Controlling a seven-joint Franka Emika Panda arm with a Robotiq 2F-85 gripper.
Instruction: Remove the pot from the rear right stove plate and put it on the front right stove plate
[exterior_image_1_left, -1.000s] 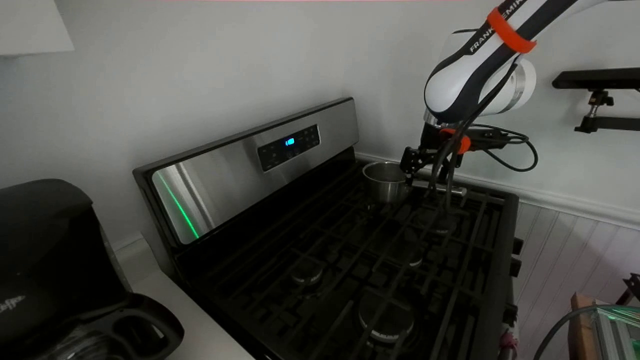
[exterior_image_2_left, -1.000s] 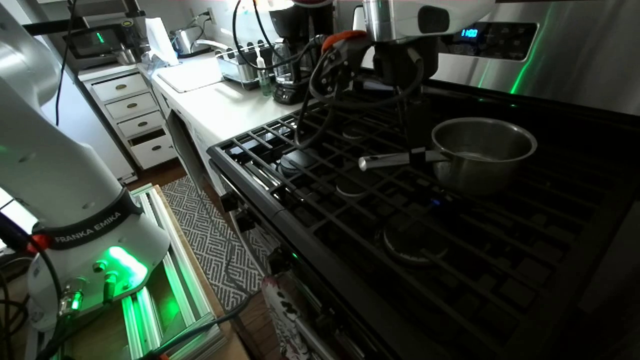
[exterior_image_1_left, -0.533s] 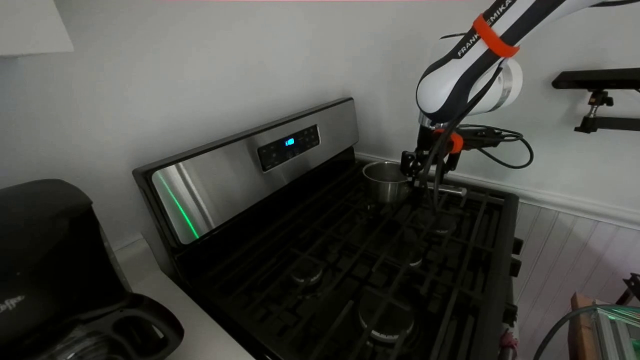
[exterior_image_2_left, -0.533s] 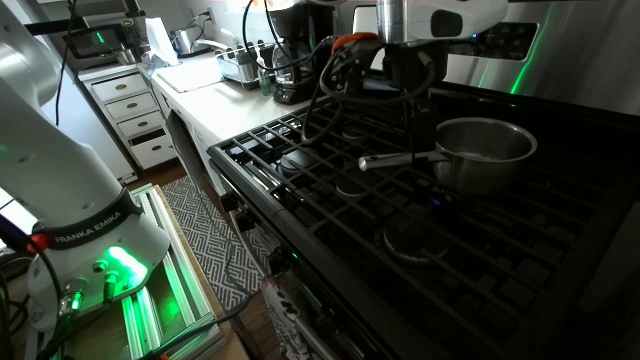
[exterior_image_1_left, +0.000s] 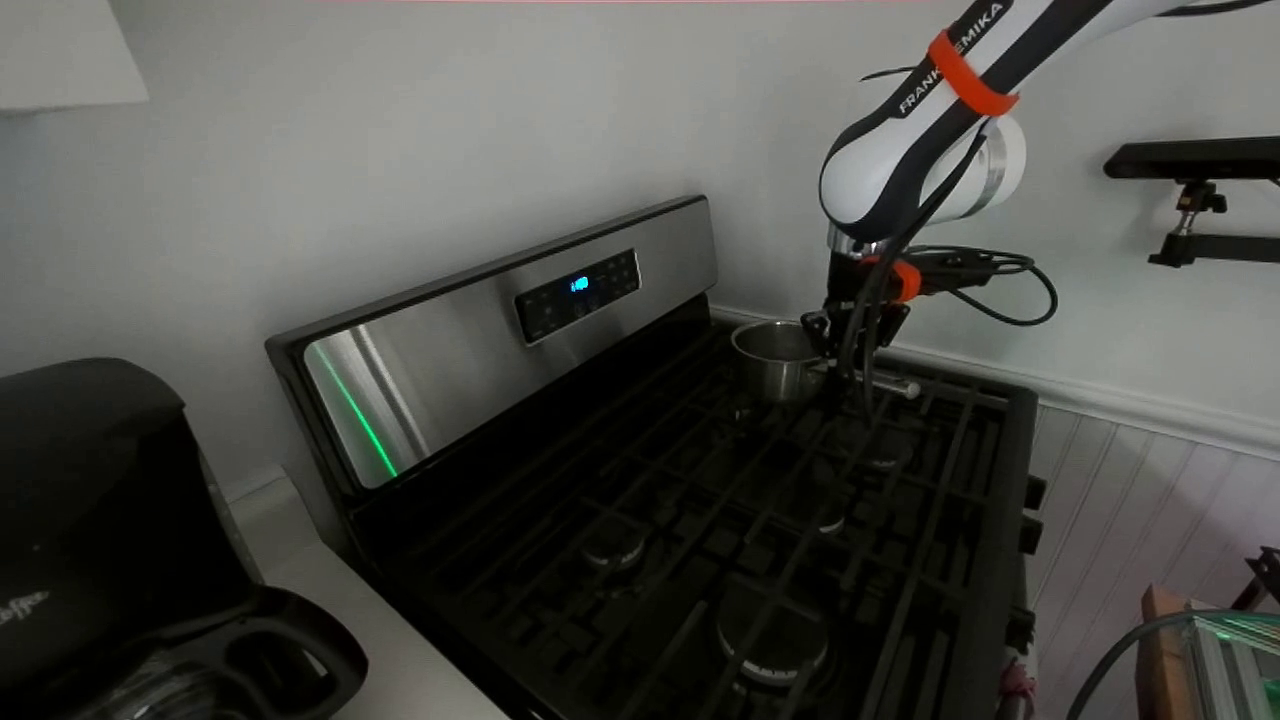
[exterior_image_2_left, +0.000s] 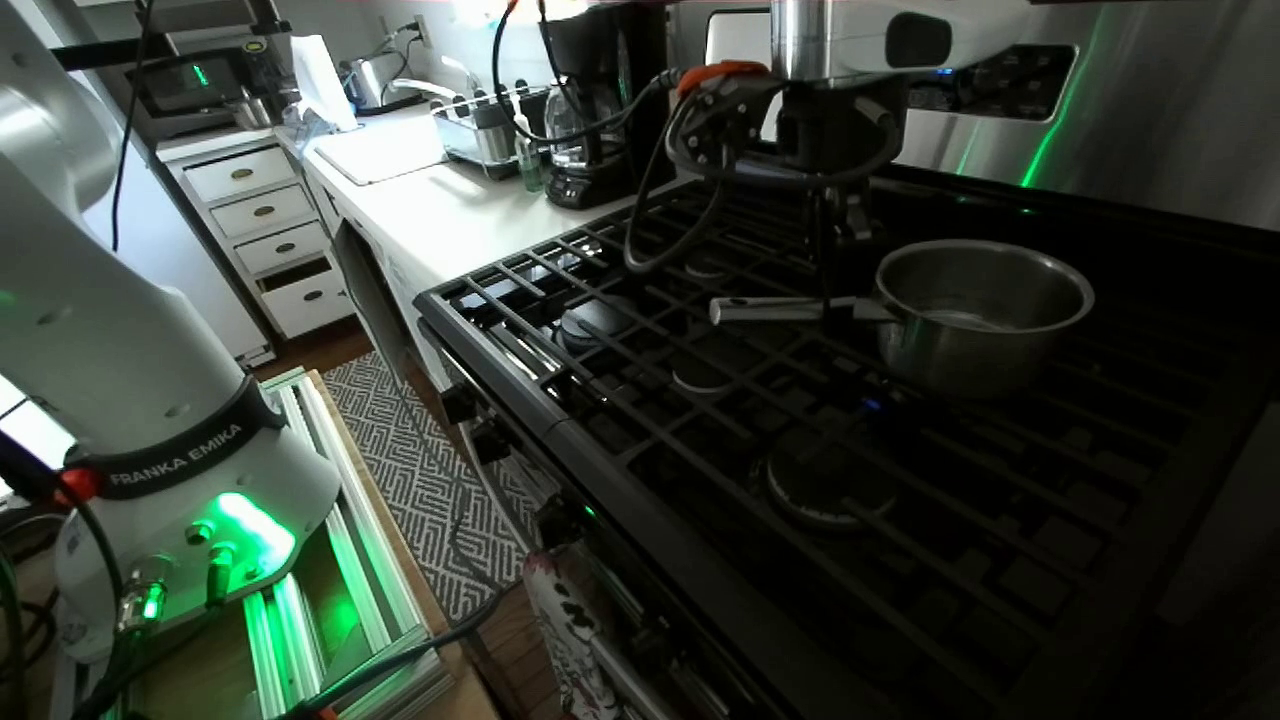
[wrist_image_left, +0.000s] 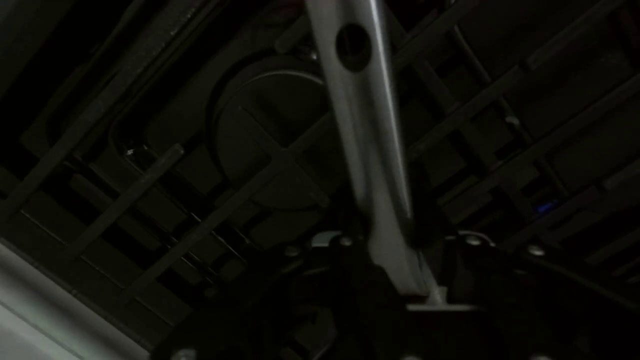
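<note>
Your end effector (wrist_image_left: 392, 232) holds the pot (exterior_image_2_left: 960, 345) by its handle (wrist_image_left: 365, 125).
In an exterior view, you see the pot right of centre, mouth upward, over the rear right stove plate (exterior_image_2_left: 1080, 400), handle pointing left in the frame; you cannot tell whether its base touches the plate. The front right stove plate (exterior_image_2_left: 830, 485) lies lower in that frame, below the handle. In your wrist view, the handle runs from the top edge down into the end effector's grip.
</note>
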